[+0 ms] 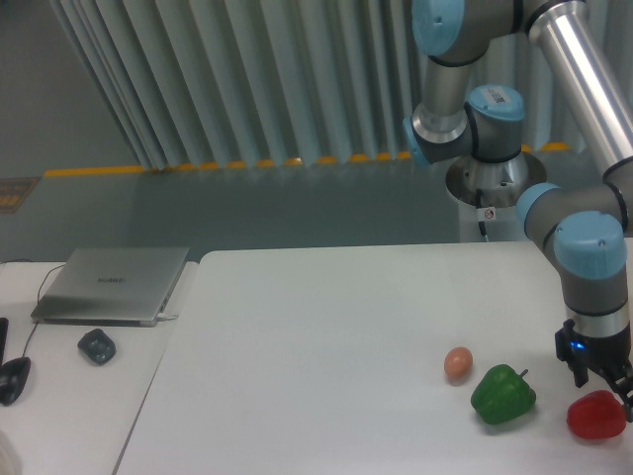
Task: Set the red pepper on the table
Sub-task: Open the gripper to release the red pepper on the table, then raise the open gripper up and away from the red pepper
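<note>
The red pepper (596, 417) rests on the white table (326, 336) at the far right, near the front edge. My gripper (602, 383) hangs straight down just above it, open, its dark fingers (581, 373) spread on either side of the pepper's top without closing on it. The pepper's whole rounded body shows below the fingers.
A green bell pepper (502, 395) lies just left of the red one, and a small brownish egg (457, 363) further left. A lower white desk at the left carries a grey laptop (111, 284), a mouse (96, 345) and cables. The arm's base (487, 183) stands behind the table.
</note>
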Robot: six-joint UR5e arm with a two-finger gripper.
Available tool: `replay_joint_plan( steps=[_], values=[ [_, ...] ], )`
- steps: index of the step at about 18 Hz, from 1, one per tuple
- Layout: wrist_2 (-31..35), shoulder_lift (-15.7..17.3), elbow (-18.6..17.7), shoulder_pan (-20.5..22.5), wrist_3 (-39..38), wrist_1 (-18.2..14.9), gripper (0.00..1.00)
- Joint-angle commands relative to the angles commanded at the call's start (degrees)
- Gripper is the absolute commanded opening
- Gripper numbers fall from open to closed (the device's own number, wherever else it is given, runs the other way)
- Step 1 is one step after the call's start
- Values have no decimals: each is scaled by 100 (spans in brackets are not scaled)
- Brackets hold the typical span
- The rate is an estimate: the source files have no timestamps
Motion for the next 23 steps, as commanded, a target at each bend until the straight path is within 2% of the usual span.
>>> replay_joint_plan(
  steps=[1,5,7,9,12,14,20,23],
  values=[
    [18,158,-17,0,-9,-44,100],
    [27,448,0,52,-97,-114,100],
    [-69,519,61,201,-35,-403,100],
    [-551,528,218,412,-35,-632,100],
    [-580,511,553,562,236,-1342,100],
    [-615,476,633,711,770,-1686,100],
    [-554,230,659,905,1695,-1653,100],
    [-562,107,668,1098,1880,-1652,100]
  ],
)
